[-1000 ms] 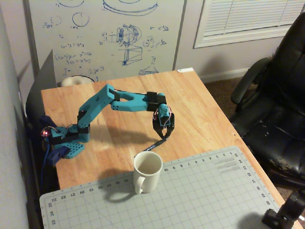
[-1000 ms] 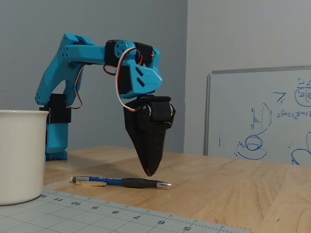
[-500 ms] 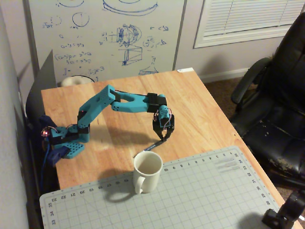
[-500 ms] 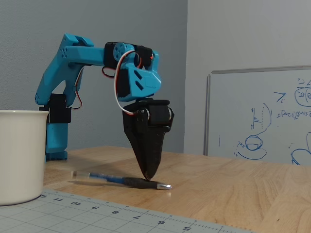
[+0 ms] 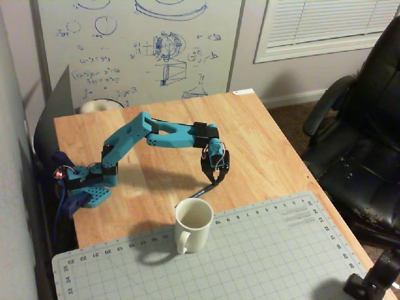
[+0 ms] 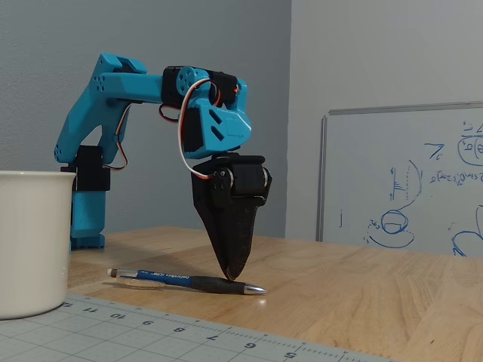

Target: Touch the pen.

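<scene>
Tipped on the wooden table (image 6: 362,286) with its rear end slightly raised, the pen (image 6: 185,280) rests just beyond the far edge of a grey cutting mat (image 6: 151,335), its silvery tip pointing right in the low side view. In the high view the pen (image 5: 200,190) shows as a short dark line between the mug (image 5: 192,224) and the arm. The black gripper (image 6: 232,273) points straight down with its fingers clenched into one closed wedge, grasping nothing. Its tip sits at the pen's dark grip section, touching it. The touching step looks to be at its end. The next move calls for no further descent, since a harder push could roll the pen aside. A white mug (image 6: 30,241) stands to the left on the mat.
</scene>
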Motion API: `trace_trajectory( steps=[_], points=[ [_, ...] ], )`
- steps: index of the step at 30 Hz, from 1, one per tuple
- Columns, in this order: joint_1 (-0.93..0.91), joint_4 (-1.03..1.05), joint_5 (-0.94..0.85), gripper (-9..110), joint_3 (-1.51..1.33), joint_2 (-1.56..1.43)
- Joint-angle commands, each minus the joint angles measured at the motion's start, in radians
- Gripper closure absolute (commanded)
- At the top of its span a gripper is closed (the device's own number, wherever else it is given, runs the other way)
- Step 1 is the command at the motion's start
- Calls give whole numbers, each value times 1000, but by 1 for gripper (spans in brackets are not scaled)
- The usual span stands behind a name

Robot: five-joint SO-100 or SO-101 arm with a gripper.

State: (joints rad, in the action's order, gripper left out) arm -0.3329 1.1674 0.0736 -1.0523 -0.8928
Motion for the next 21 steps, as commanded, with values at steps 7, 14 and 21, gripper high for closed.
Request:
trace_trajectory(
  steps=[7,14,21],
  points=[
    [5,-12,-9,101,67,-29],
    [2,-12,-9,101,69,-32],
    [-5,-12,-9,101,67,-67]
  ],
)
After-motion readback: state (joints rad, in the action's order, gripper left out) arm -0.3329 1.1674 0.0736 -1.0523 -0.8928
